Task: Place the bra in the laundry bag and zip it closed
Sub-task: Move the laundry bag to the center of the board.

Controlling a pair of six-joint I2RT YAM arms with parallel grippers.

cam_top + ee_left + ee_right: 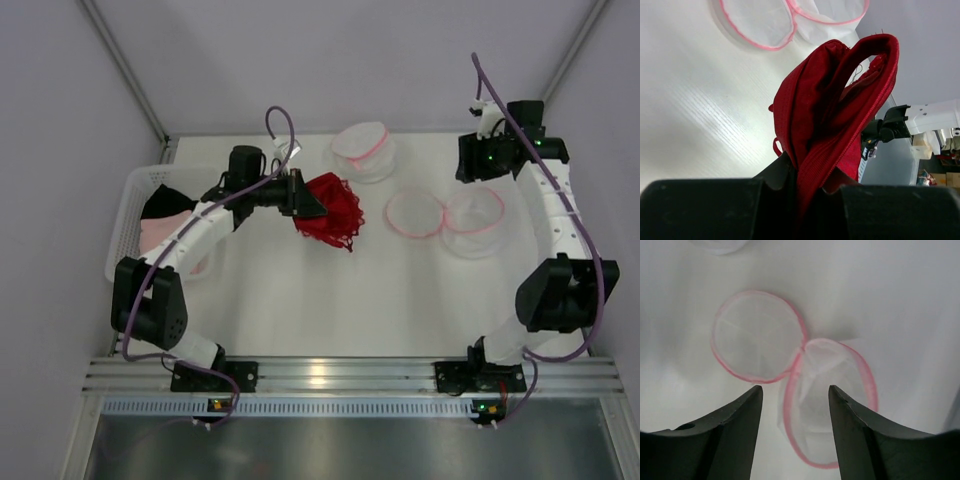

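Left gripper (807, 186) is clamping the red bra (835, 110). The right wrist view is showing the right gripper (795, 389) gaping toward the opened laundry bag (757, 335).

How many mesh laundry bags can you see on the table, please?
2. One bag sits at the far edge; the open bag lies in two halves right of the red bra. The basket's clothes could hide more.

bra (335, 208): red | laundry bag (476, 222): white mesh, pink rim

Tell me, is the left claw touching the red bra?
Touching. The left wrist view shows the bra clamped between the fingers of the left gripper.
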